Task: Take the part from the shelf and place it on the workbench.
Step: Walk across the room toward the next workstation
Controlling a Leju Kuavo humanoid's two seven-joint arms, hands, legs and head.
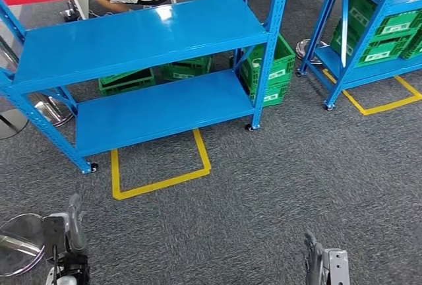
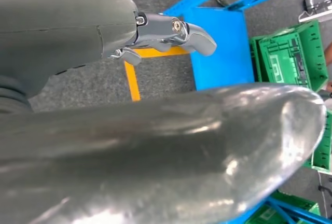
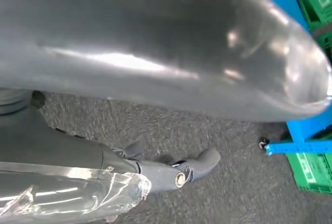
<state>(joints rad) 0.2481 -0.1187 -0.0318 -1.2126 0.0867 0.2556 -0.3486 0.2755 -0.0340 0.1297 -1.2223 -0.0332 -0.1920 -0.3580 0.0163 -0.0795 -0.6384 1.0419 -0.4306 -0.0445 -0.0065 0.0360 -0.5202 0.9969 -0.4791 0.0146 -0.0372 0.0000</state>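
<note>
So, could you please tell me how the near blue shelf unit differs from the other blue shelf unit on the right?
The near shelf unit has bare boards; green crates sit on the floor behind and beside it. The right shelf unit carries green crates on its shelves. The near shelf unit stands at a slant to the camera and shows most of its two boards, while the right shelf unit is cut off by the picture's edge. Both are blue metal frames standing on grey carpet by yellow floor tape.

Probably a warehouse: blue racks [image 1: 144,37], green crates [image 1: 271,67], floor tape [image 1: 159,183].
</note>
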